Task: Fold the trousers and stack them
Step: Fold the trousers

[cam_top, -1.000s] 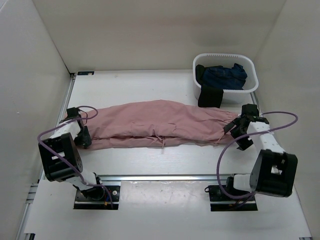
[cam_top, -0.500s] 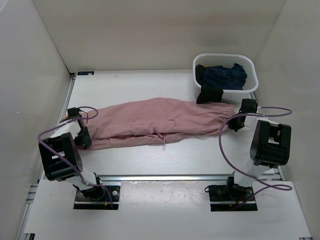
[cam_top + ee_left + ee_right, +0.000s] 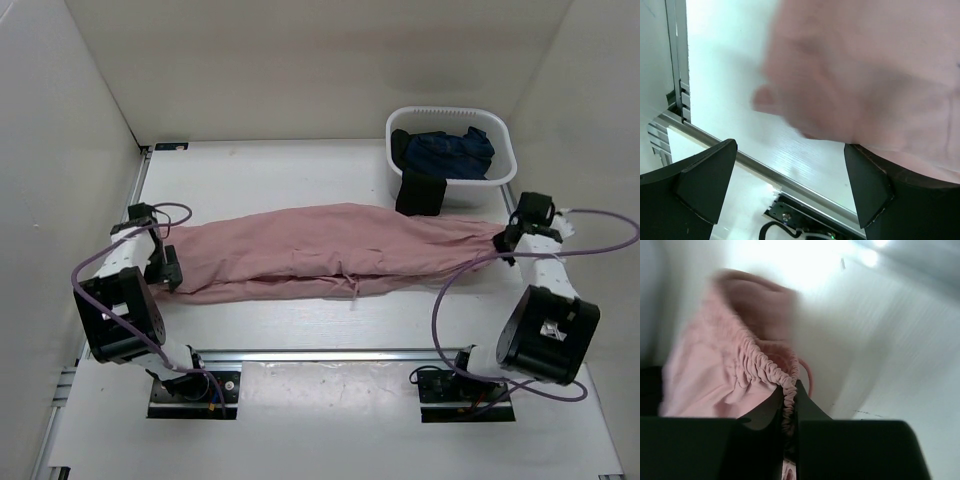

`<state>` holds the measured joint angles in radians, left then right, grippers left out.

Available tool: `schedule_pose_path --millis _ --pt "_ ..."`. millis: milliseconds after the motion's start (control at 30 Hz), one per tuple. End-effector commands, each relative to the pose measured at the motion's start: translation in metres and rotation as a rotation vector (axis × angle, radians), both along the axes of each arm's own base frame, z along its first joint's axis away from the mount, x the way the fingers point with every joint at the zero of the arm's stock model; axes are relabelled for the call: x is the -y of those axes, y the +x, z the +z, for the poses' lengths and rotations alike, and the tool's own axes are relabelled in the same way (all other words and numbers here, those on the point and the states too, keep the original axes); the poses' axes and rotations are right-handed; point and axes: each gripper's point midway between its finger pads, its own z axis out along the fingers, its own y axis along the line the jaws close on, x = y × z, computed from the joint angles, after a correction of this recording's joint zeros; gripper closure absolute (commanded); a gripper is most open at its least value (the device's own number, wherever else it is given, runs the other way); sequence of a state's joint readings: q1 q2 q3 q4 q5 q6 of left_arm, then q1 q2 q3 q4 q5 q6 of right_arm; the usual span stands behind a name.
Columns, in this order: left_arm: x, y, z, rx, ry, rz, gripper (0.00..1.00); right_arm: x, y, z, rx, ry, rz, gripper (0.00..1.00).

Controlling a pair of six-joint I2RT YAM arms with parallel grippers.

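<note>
In my left wrist view the trousers (image 3: pixel 875 85) are only a pink blur, cut off by the frame, and the left gripper (image 3: pixel 790 172) stands wide open. The right gripper (image 3: pixel 789 407) is closed tight on their gathered edge. They lie stretched from 9 to 3 o'clock across the table (image 3: pixel 300 175). The basket (image 3: pixel 500 135) sits far at 1 o'clock, and there is bare surface toward 12.

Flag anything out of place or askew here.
A dark garment spills over the basket's front rim and hangs outside it. The trousers lie stretched crosswise, bowed and wrinkled, not yet folded. Nothing looks damaged.
</note>
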<state>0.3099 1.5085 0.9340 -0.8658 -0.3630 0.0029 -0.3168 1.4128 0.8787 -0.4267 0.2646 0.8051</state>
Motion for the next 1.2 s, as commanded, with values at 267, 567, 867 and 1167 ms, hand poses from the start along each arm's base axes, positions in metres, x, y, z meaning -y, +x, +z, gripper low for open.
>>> schedule_pose_path --millis 267,567,867,1167 --pt "0.04 0.007 -0.004 -0.035 -0.131 -0.101 0.0 -0.133 0.023 0.153 0.171 -0.488 0.562 1.0" --pt "0.045 0.0 -0.037 -0.118 -0.106 -0.137 0.0 -0.314 0.027 0.13 0.084 -0.592 0.871 1.0" --pt "0.045 0.012 -0.032 -0.097 -0.09 -0.155 0.0 -0.166 0.003 0.118 0.038 -0.476 0.552 1.0" --pt "0.06 0.017 -0.034 -0.107 -0.099 -0.215 0.0 -0.04 -0.016 0.146 0.017 -0.448 0.381 1.0"
